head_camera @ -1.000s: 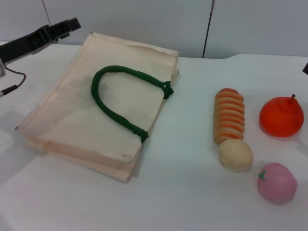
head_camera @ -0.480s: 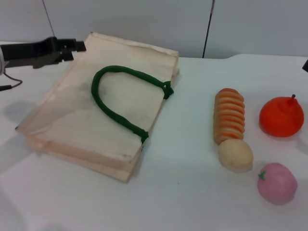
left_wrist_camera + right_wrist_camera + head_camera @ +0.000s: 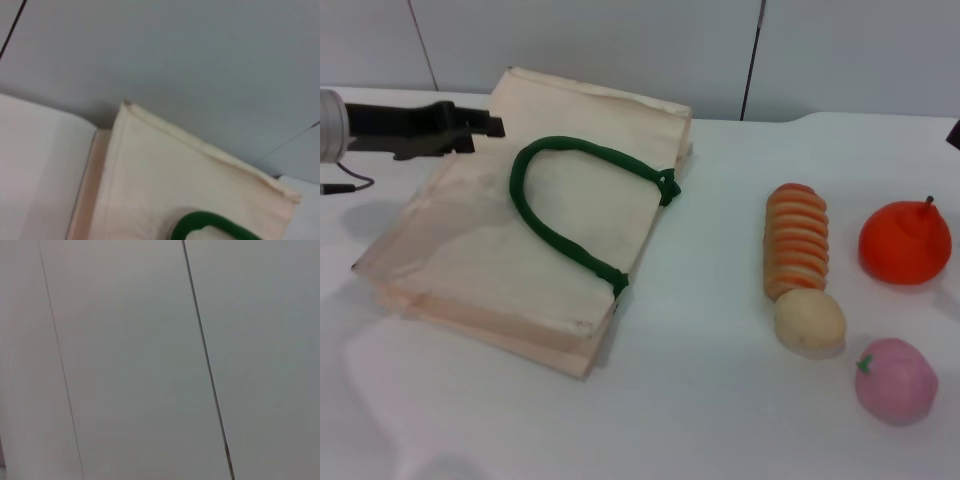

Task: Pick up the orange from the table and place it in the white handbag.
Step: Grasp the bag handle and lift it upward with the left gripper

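One white handbag (image 3: 510, 250) lies on the one table (image 3: 700, 400), and the one left gripper (image 3: 480, 126) in view reaches over its far left corner. The bag shows one green rope handle (image 3: 570, 215), just to the right of the gripper's tip. Well to the right of the gripper, past the bag, there are four toy foods: one orange (image 3: 905, 243), one ribbed orange-and-tan spiral piece (image 3: 796, 240) nearest it, one pale tan round piece (image 3: 810, 322), and one pink round fruit (image 3: 895, 381).
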Available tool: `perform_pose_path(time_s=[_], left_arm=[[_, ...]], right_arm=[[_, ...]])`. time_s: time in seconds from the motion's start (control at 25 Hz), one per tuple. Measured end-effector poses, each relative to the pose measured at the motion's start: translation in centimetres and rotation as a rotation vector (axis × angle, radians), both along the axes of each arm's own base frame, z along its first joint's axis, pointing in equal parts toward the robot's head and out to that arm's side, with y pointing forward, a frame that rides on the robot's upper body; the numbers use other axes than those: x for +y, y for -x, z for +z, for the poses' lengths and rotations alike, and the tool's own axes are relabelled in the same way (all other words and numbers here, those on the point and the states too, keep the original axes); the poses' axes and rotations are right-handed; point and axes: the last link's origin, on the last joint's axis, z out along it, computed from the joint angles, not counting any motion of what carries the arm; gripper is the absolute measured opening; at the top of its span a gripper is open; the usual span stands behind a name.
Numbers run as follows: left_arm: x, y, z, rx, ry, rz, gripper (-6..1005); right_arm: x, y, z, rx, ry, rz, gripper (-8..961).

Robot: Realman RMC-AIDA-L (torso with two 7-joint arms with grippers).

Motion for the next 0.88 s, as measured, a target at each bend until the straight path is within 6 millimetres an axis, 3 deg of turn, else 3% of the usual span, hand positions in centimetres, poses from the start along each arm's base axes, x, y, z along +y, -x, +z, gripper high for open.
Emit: perform_pose_path(time_s=[0.88], left_arm=[[2.1, -0.4, -2.8, 0.167, 0.036, 0.023, 604]], right_arm=[[0.2, 0.3, -0.1, 0.005, 0.003, 0.011, 893]])
